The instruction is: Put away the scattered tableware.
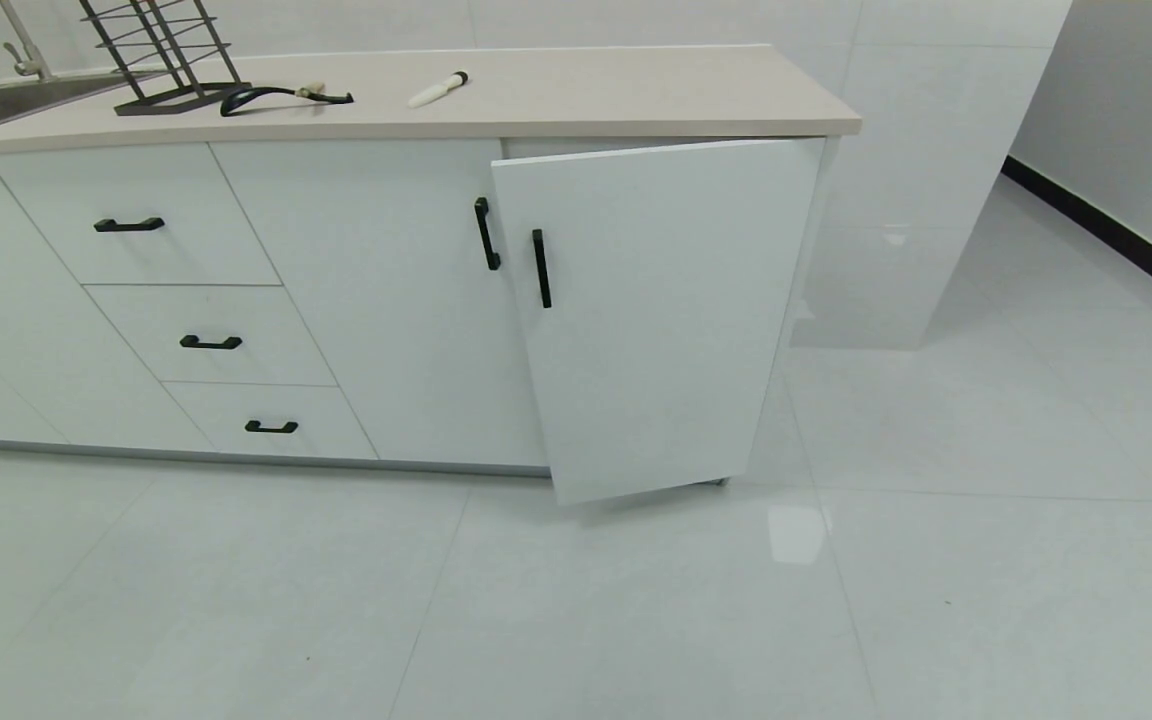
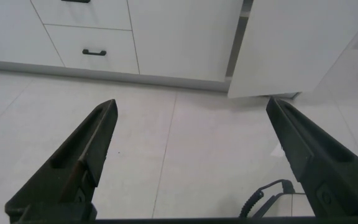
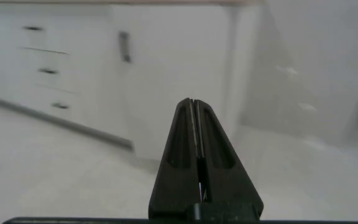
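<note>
Head view: knife [image 1: 438, 89] far from claws [image 2: 191, 109]

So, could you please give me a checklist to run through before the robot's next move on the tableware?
1. Left gripper open and empty: ok.
2. Right gripper ready to grasp: not ok; it is shut, with nothing in it.
3. Small white utensil lying free on the beige countertop: ok.
4. Black curved utensil free to lift: ok; it lies on the countertop beside the black wire rack.
5. White cabinet door with the black bar handle open: ok; it stands ajar.
6. Room inside that cabinet: cannot tell; the door hides the interior.
</note>
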Controlling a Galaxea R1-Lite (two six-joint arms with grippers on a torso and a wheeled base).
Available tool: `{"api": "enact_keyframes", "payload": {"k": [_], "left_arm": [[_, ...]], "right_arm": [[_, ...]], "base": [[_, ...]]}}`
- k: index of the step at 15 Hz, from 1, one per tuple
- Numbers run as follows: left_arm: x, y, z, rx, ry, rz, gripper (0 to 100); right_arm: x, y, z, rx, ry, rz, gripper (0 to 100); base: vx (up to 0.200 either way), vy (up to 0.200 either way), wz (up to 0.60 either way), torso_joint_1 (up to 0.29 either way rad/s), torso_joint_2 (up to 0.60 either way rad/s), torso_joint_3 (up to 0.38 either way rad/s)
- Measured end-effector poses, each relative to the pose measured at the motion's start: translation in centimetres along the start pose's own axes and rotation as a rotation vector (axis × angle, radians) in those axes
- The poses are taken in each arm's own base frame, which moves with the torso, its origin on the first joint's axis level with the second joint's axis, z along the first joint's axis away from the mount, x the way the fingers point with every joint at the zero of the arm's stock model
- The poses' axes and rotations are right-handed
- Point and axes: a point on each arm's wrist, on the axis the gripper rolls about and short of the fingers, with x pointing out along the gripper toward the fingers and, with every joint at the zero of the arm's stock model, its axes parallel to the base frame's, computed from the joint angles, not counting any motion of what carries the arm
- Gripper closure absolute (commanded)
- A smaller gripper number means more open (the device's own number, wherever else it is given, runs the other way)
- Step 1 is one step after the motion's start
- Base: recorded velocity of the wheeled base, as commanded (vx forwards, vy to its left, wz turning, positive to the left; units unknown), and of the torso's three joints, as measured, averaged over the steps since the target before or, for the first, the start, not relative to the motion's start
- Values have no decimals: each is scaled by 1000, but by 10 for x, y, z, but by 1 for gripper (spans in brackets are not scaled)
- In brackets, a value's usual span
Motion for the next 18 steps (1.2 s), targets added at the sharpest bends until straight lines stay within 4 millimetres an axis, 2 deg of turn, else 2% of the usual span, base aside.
{"api": "enact_keyframes", "payload": {"k": [2, 5, 6, 14, 18], "left_arm": [[0, 0, 0, 0, 0, 0, 0], [0, 0, 0, -1, 0, 0, 0], [0, 0, 0, -1, 0, 0, 0], [0, 0, 0, -1, -1, 6, 0], [0, 0, 0, -1, -1, 6, 0]], "right_arm": [[-4, -5, -19, -77, 155, -202, 100], [-10, -5, -37, -119, 329, -244, 100], [-10, -5, -37, -121, 326, -246, 100], [-10, -5, -38, -46, 320, -259, 100], [-12, -5, -43, -23, 377, -259, 100]], "base": [[0, 0, 0, 0, 0, 0], [0, 0, 0, 0, 0, 0], [0, 0, 0, 0, 0, 0], [0, 200, 0, 2, 2, 1], [0, 200, 0, -2, 5, 2]]}}
